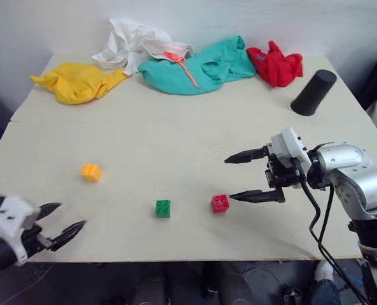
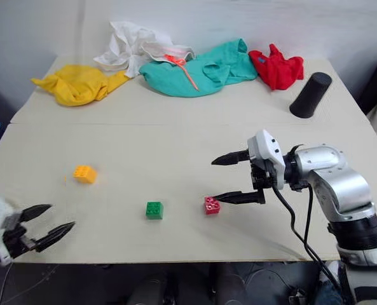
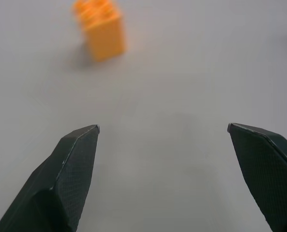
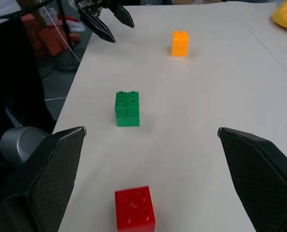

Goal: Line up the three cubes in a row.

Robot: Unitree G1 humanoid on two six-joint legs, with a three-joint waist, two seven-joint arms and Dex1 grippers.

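Three cubes lie on the pale table: an orange-yellow cube [image 1: 91,171] at the left, a green cube [image 1: 163,208] near the front middle, and a red cube [image 1: 219,203] to its right. My right gripper [image 1: 229,180] points left and is open. Its lower fingertip hovers right beside the red cube [image 4: 134,208], which is not gripped. The right wrist view looks past the green cube [image 4: 127,108] to the orange-yellow cube [image 4: 180,43]. My left gripper [image 1: 72,214] is open and empty at the table's front left corner, with the orange-yellow cube [image 3: 100,29] some way ahead of it.
Along the table's back edge lie a yellow cloth [image 1: 77,81], a white cloth [image 1: 134,44], a teal cloth [image 1: 198,67] and a red cloth [image 1: 276,63]. A black cylinder [image 1: 313,92] stands at the back right. The table's front edge [image 1: 175,259] runs just below the green and red cubes.
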